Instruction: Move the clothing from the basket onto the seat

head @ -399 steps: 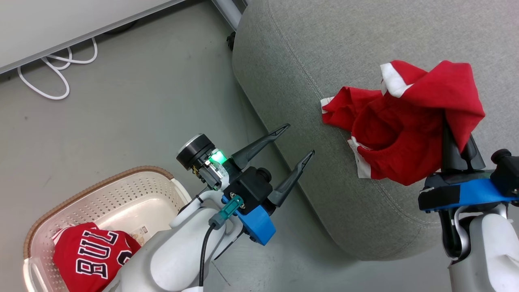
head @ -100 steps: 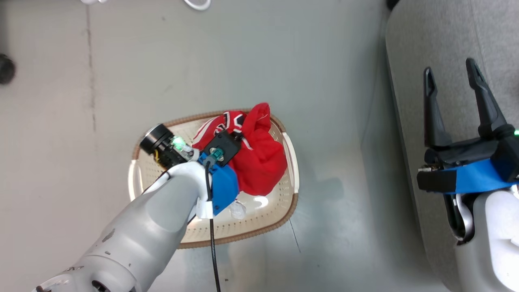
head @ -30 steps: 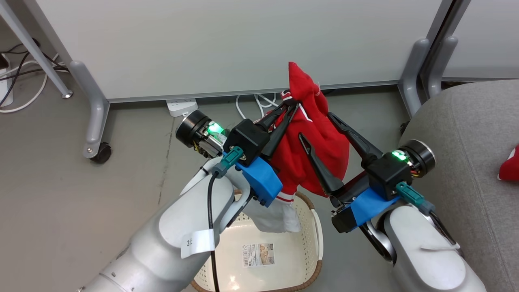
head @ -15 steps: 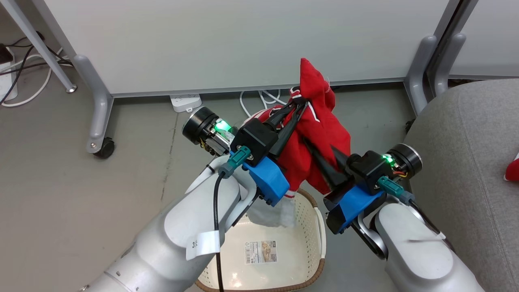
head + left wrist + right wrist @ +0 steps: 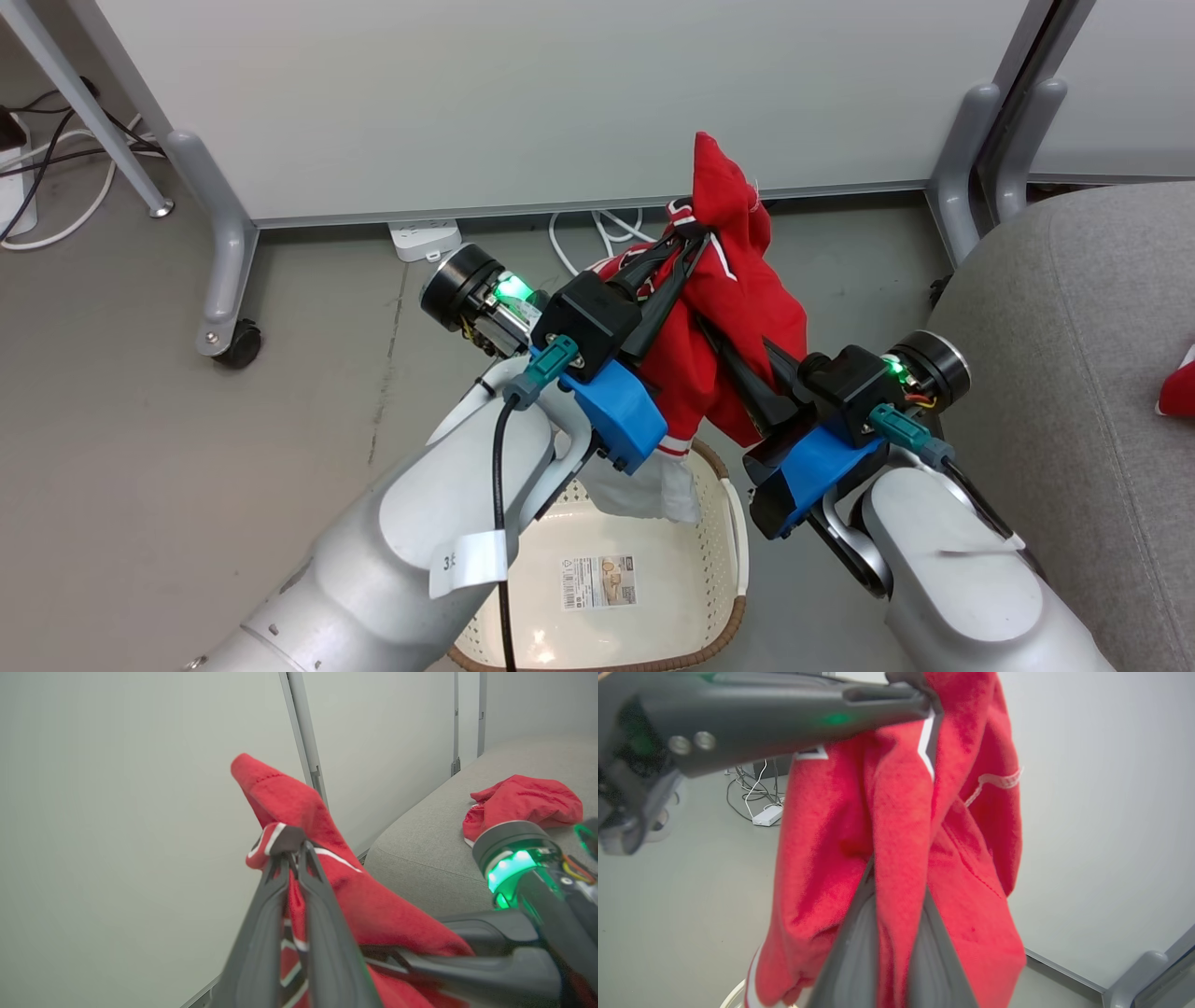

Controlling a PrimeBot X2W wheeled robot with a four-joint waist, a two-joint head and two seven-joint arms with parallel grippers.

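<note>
You are holding the jersey (image 5: 738, 280) above the basket (image 5: 738, 532), with the left gripper (image 5: 689, 241) and the right gripper (image 5: 733, 359) both clenching its cloth. While you are lifting, make sure the white hem is clearing the rim before you are letting go with the left gripper and swinging the right arm alone toward the seat (image 5: 1074, 327).

A pale partition wall (image 5: 560, 93) stands on grey metal legs (image 5: 213, 233), one of them on a black caster (image 5: 235, 347). A white power strip (image 5: 425, 239) and looped white cables (image 5: 602, 224) lie at its foot on the grey floor (image 5: 140, 448).
</note>
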